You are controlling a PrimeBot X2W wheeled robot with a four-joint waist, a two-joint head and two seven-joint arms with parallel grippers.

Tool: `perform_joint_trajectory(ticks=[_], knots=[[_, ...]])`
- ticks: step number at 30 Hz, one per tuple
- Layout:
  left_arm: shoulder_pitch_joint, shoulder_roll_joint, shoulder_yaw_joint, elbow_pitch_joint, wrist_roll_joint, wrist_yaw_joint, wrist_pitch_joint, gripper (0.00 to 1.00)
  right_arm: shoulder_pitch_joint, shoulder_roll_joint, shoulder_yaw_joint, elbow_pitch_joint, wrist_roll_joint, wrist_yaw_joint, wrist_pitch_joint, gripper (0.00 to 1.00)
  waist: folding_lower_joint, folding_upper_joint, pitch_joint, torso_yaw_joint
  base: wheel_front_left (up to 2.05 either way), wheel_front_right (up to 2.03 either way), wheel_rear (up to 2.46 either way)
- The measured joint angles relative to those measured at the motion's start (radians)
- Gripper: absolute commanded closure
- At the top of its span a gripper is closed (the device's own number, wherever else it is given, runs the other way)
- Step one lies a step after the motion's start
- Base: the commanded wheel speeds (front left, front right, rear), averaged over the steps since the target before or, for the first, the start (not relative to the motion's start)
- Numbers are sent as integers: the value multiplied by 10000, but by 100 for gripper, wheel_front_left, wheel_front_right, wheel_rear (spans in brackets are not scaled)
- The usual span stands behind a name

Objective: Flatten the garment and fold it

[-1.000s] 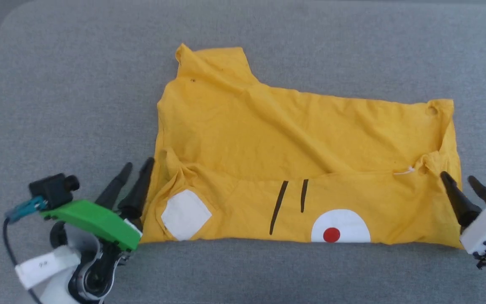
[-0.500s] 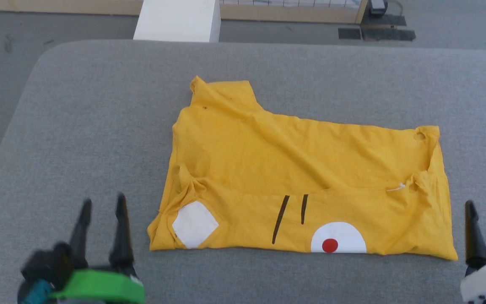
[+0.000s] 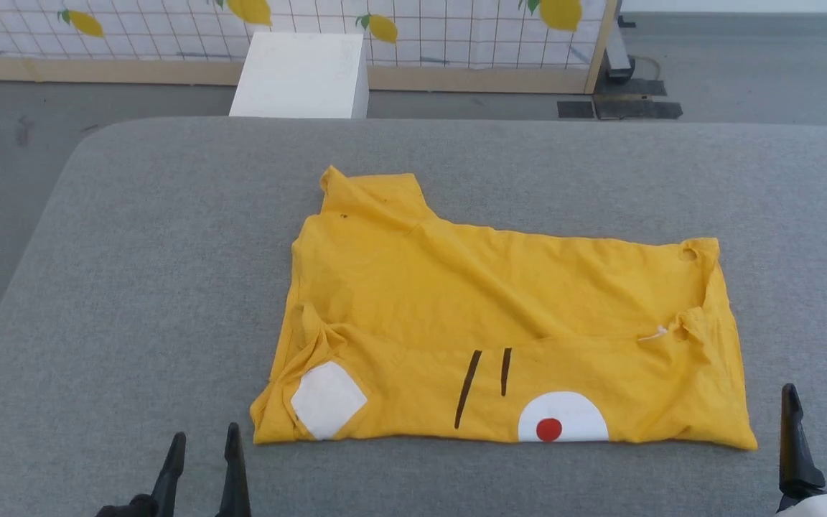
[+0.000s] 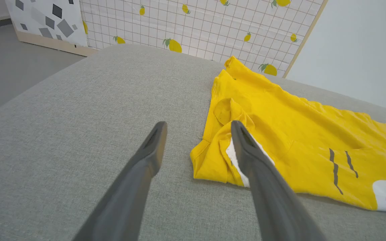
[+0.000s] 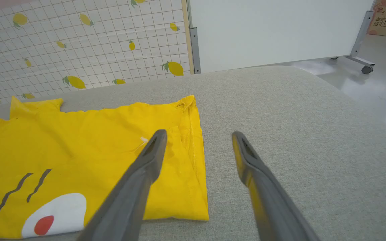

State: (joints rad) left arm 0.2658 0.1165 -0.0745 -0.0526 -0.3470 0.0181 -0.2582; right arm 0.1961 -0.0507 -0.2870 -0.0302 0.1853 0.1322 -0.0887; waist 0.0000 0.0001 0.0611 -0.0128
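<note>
The garment (image 3: 500, 323), a bright yellow T-shirt, lies spread on the grey padded table (image 3: 133, 287). Its near strip shows a white patch, two black stripes and a white half-disc with a red dot. A sleeve sticks out at its far left. My left gripper (image 3: 204, 434) stands open just short of the garment's near left corner, holding nothing. In the left wrist view the left gripper (image 4: 198, 125) points at that corner of the garment (image 4: 297, 127). My right gripper (image 3: 819, 395) is open beside the near right corner. The right wrist view shows the right gripper (image 5: 198, 134) pointing towards the garment's (image 5: 62, 140) right edge.
A white box (image 3: 298, 72) stands on the floor beyond the table's far edge. Behind it runs a lemon-patterned screen (image 3: 421, 29). A white panel on wheels (image 5: 273, 30) stands past the table's right end. Bare grey table surrounds the garment on all sides.
The head camera has tilted up, bringing the floor and screen into view. Both open grippers have drawn back from the garment's near corners towards me. The garment lies as before.
</note>
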Motion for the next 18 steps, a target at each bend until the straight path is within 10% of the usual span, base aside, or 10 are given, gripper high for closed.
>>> perform_joint_trajectory(ticks=[18], knots=[[-1784, 984, -554, 1760, -128, -614, 4119, 0, -17, 0, 476, 270, 40, 0, 136, 0, 0, 0, 411, -252, 0, 0, 0]])
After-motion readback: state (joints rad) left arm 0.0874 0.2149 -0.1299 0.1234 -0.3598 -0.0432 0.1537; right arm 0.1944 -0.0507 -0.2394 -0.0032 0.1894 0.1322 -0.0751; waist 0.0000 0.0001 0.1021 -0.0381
